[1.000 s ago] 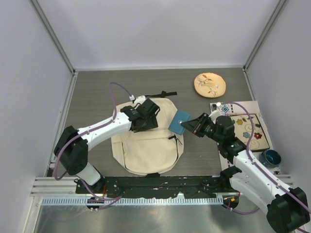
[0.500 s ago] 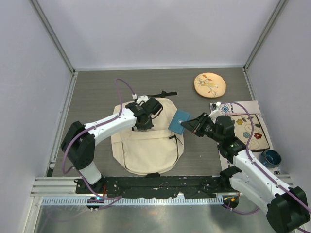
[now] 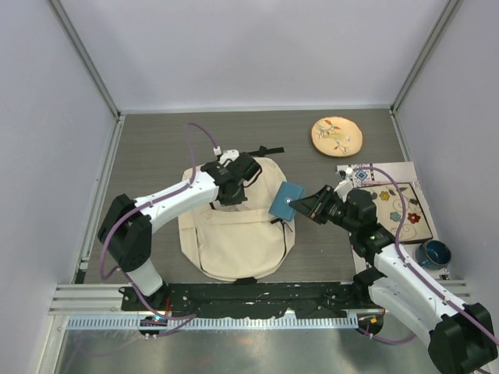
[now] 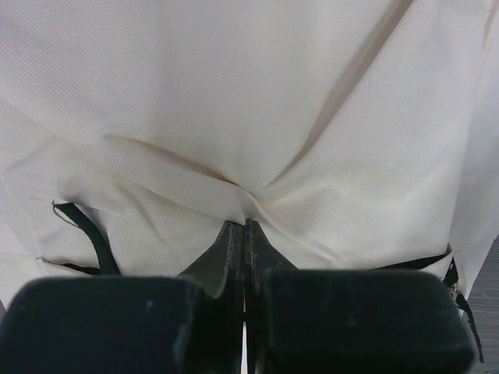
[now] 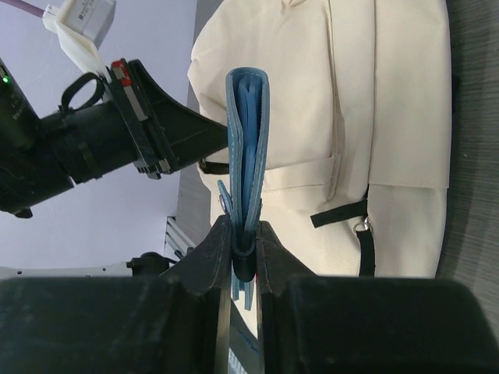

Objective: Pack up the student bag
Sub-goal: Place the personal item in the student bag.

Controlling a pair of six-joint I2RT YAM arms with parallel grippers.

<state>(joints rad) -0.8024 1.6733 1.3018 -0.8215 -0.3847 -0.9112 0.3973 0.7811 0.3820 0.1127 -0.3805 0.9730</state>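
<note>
Bag point(image 3: 234, 234): cream, flat on table point(image 3: 156, 156). Left gripper point(image 4: 245, 234) pinched closed on its upper fabric. Right gripper point(image 3: 302, 206), clamped on blue book point(image 3: 285, 200), over its right side.

The left gripper's point(image 4: 245, 230) jaws have shut, pinching the student bag's point(image 3: 234, 241) fabric; the right gripper point(image 3: 300, 206) has held the blue book point(image 3: 285, 199) nearly still.

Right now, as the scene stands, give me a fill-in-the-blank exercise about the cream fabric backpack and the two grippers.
1. The left gripper is ____ on a fold of the cream fabric backpack.
2. The thin book clamped edge-on in the right gripper is ____ in colour.
3. The round tan embroidered disc lies on the robot's ____ side of the table.
Missing words: shut, blue, right.
</note>
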